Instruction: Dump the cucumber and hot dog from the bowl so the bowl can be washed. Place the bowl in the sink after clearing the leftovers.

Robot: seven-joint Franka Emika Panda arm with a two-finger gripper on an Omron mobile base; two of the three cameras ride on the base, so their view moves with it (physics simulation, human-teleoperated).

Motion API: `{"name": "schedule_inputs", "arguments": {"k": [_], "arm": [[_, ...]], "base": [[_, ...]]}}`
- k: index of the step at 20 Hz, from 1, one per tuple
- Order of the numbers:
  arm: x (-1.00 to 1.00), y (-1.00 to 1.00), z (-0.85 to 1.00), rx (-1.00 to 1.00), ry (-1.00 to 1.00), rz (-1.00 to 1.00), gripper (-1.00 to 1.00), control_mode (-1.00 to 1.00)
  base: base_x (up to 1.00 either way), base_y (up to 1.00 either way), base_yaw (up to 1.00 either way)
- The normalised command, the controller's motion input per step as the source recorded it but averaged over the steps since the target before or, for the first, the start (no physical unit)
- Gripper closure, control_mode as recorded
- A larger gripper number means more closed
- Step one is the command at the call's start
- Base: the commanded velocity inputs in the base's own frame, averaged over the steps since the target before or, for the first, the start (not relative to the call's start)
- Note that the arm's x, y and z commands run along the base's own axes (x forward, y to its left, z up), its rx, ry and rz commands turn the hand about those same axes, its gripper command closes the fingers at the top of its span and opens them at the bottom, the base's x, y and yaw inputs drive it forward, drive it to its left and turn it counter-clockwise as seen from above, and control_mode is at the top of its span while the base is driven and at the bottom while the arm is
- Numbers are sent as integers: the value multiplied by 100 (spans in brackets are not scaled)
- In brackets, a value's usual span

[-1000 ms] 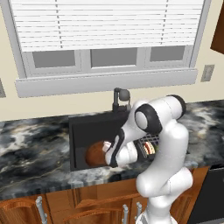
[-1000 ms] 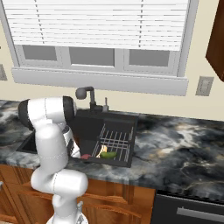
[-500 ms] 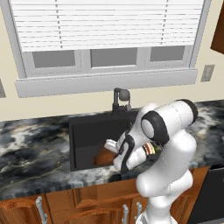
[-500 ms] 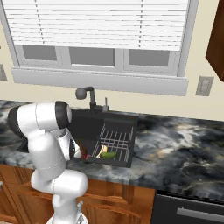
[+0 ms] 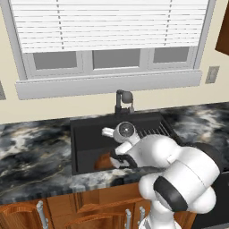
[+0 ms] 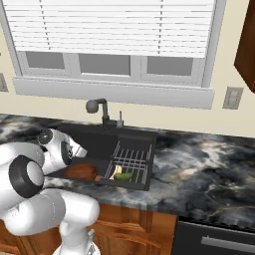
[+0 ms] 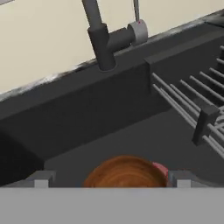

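Resting the bowl [image 7: 125, 172] low in the sink [image 7: 87, 109] for washing, the end effector [image 7: 111, 179] apparently sits spread above it.

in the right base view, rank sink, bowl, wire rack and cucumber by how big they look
1. sink
2. wire rack
3. bowl, partly hidden by the arm
4. cucumber

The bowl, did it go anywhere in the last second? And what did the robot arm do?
The bowl went lower in the sink and a bit nearer the front wall. The arm bent down and forward, while the claw rose and tipped up. The cucumber and hot dog stayed on the rack; the faucet didn't move.
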Motion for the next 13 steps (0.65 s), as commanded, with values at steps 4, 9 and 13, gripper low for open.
{"name": "schedule_inputs", "arguments": {"k": [4, 9, 13], "arm": [[-21, 47, 100, -14, -27, 0, -100, -100], [-70, 44, 100, -6, -21, 0, -100, -100], [-85, 41, 100, -1, -14, 1, -100, -100]], "base": [[0, 0, 0], [0, 0, 0], [0, 0, 0]]}}
